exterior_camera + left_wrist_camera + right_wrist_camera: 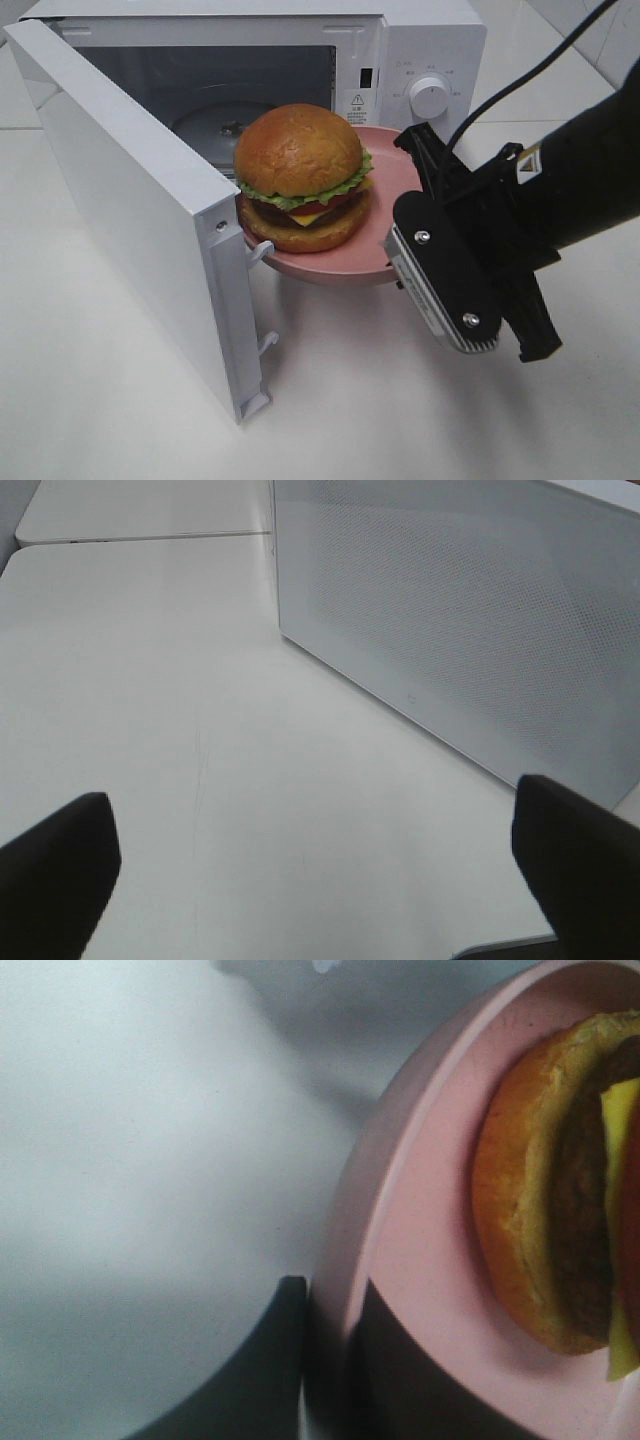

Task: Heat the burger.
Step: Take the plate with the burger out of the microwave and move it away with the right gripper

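The burger [300, 170], with a glossy brown bun, lettuce, cheese and a dark patty, sits on a round pink plate [385, 245]. The plate hangs above the table just in front of the open microwave [430, 45]. My right gripper [412, 150] is shut on the plate's right rim. In the right wrist view its dark fingers [265, 1370] pinch the plate's rim [345, 1250], with the burger [545, 1200] beside them. My left gripper [320, 880] is open over bare table, with nothing between its fingertips [60, 865]. It does not show in the exterior high view.
The microwave door [130, 200] swings out to the left, close to the plate's left edge. A glass turntable [215, 125] lies inside the cavity. A dial [430, 97] is on the front panel. A white dotted panel [470, 630] stands ahead of the left gripper.
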You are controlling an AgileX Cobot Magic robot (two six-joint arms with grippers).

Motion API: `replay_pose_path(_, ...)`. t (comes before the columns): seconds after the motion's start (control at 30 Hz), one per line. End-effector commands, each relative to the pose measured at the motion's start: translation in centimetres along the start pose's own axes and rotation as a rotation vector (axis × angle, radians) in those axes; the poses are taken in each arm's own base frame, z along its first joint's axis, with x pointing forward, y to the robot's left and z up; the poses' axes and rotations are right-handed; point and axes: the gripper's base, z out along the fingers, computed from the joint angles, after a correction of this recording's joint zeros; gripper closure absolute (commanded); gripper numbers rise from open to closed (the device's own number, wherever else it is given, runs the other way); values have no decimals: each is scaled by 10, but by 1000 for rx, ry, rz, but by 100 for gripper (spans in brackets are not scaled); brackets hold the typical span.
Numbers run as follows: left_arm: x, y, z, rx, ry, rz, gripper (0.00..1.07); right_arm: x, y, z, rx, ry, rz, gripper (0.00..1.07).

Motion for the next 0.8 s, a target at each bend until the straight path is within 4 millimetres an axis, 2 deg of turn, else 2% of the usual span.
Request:
replay_pose_path(0.03, 1, 0, 0, -1, -5, -5, 6, -1, 8, -18, 90, -1, 33, 107)
replay_pose_path(0.23, 1, 0, 0, -1, -5, -5, 6, -1, 31, -41, 132, -3, 81, 107)
replay_pose_path(0.43, 1, 0, 0, -1, -5, -5, 6, -2, 45, -52, 117, -5, 87, 107)
replay_pose_path(0.5, 1, 0, 0, -1, -5, -5, 6, -2, 56, -62, 113, 1, 83, 107)
replay_pose_path(0.6, 1, 0, 0, -1, -5, -5, 6, -1, 59, -64, 113, 4, 85, 107)
replay_pose_path(0.67, 1, 0, 0, -1, -5, -5, 6, 0, 67, -75, 110, 23, 112, 107)
replay_pose_path(0.8, 1, 0, 0, -1, -5, -5, 6, 2, 71, -82, 109, 48, 127, 107)
